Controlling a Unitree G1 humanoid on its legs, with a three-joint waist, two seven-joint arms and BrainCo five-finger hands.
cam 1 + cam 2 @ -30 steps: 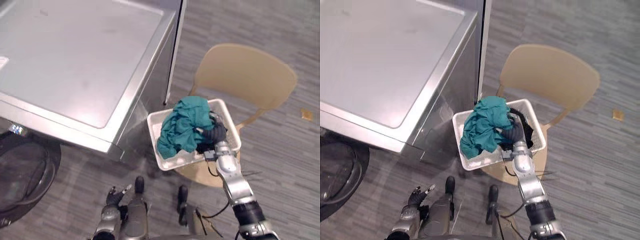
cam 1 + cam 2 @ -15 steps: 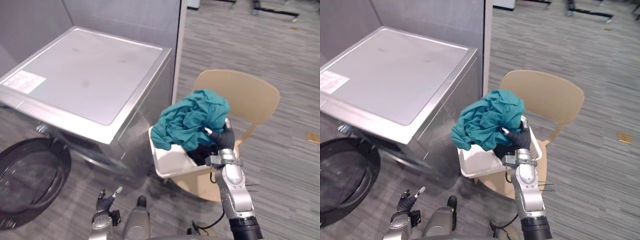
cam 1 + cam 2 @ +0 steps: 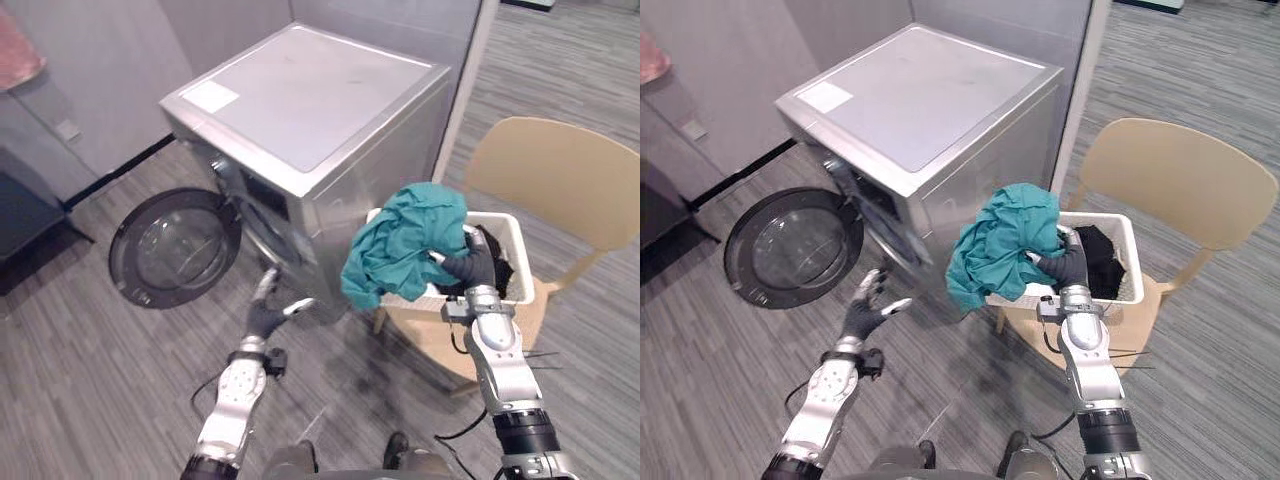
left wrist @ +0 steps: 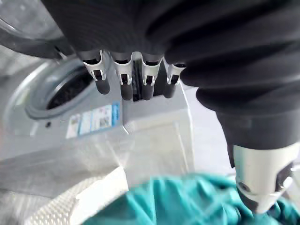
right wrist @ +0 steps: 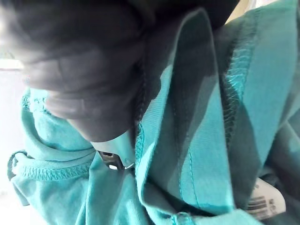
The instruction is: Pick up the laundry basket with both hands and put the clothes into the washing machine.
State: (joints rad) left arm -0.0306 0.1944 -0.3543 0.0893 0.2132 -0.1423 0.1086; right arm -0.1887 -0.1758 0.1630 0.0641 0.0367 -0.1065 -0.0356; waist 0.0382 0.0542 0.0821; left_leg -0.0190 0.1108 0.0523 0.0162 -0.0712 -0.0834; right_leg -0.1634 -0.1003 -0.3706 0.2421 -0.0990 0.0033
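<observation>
My head cams looked down on the washing machine and chair; both wrist cams sat super close, catching the teal garment.

We take this for an office-like room fitted out as a laundry corner. Grey striped carpet covers the floor and plain grey partition walls stand behind. A silver front-loading washing machine, its round door swung open, stands beside a beige moulded chair carrying a white laundry basket.

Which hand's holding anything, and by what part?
Right hand grips the crumpled teal fabric garment by a bunched fold at its edge; left hand is open, holding nothing.
</observation>
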